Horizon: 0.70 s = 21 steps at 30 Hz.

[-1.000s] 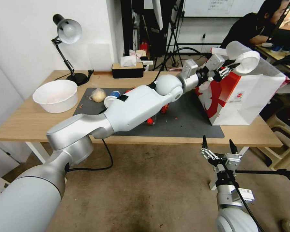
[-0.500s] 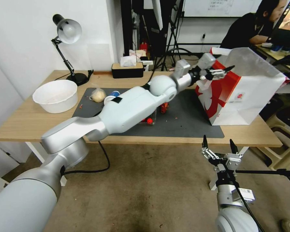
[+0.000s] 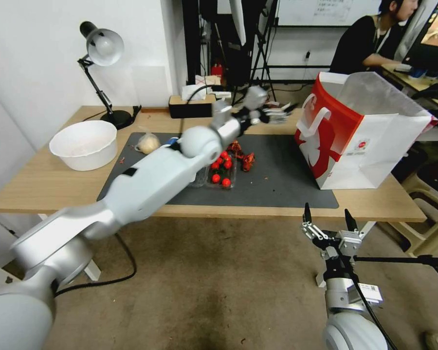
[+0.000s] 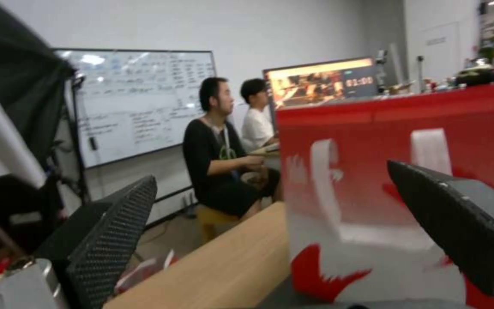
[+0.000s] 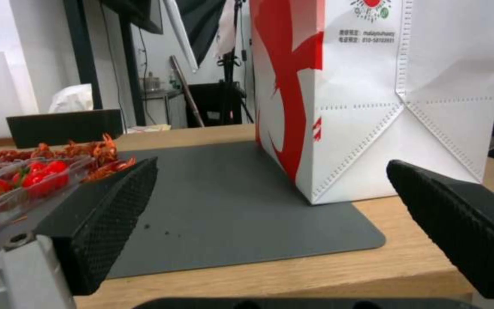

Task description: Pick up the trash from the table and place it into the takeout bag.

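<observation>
Red-and-white bag: the takeout bag point(image 3: 370, 141) stands upright at the right end of the table point(image 3: 44, 187), mouth open upward, one corner on the dark grey mat point(image 3: 277, 180); a judgement: so placed to take items dropped from above.
Left gripper: the left gripper point(image 3: 279, 111) hangs above the mat's far edge, just left of the bag's red panel, fingers apart and holding nothing; the left wrist view has the bag close ahead between the spread fingers point(image 4: 109, 240).
Right gripper: the right gripper point(image 3: 327, 224) is parked low in front of the table's near edge, fingers wide apart, empty, pointed at the bag's white side.
Trash remaining: small clear bag with yellowish lump point(image 3: 147, 143) lies at the mat's left end; blue-white cup point(image 3: 172, 141) sits just beside it, partly hidden by the left arm. Other trash items cannot be made out.
Progress, as a judgement: at least two items not yet bagged.
Not trash: tray of cherry tomatoes point(image 3: 222, 170) mid-mat, with red scraps point(image 3: 243, 158) just beside it; large white bowl point(image 3: 83, 144) off the mat to the left.
Obstructions: the tray and scraps lie between the bag and the remaining trash; the desk lamp point(image 3: 102, 58) and black tissue box point(image 3: 192, 106) stand along the far edge, well apart from the work.
</observation>
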Tool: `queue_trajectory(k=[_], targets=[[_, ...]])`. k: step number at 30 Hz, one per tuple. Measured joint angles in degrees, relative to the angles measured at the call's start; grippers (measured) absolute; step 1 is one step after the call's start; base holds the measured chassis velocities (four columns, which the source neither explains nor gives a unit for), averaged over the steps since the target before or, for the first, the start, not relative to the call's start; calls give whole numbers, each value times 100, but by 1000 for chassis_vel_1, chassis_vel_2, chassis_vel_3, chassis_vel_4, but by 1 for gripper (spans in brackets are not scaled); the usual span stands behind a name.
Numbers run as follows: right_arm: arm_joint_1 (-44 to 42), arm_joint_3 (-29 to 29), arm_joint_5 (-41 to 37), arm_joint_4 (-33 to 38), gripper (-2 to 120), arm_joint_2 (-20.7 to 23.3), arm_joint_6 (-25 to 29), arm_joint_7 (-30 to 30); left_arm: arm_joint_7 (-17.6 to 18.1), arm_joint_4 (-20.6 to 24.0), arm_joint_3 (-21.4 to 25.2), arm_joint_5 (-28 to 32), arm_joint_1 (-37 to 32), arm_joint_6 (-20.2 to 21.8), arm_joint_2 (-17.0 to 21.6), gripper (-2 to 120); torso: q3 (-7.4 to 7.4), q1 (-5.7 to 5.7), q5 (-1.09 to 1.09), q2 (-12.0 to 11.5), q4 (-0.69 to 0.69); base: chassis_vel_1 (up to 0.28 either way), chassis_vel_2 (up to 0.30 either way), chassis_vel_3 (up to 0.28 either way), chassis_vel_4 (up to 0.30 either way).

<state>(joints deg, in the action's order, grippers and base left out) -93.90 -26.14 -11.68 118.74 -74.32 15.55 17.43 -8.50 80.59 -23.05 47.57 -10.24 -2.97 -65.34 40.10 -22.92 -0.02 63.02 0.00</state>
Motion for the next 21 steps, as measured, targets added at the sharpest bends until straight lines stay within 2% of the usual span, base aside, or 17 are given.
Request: queue_trajectory(k=[1,6,9,17,19,21], targets=[[2,4,2,4,100,8,-7,-1,15,153,144,-11,-192,10,174,100,0,0,-1,0,0,0,0,0,0],[18,35,14,11,100,14,-22,-4,95,481,514,-52,-664,49,486,100,0,0,0,0,0,0,0,0,0],[26,65,28,15,100,15,-32,-7,132,751,938,-128,-1119,63,754,100,0,0,3,1,0,0,0,0,0],[23,90,41,16,100,14,-35,-10,161,1118,1502,-188,-1823,77,1150,100,0,0,-2,0,0,0,0,0,0],[16,93,44,20,100,20,-35,-11,189,1377,1897,-266,-2337,83,1335,100,0,0,1,1,-1,0,0,0,0],[12,93,45,20,100,25,-35,-12,210,1464,2035,-310,-2498,94,1377,100,0,0,-2,1,1,0,0,0,0]])
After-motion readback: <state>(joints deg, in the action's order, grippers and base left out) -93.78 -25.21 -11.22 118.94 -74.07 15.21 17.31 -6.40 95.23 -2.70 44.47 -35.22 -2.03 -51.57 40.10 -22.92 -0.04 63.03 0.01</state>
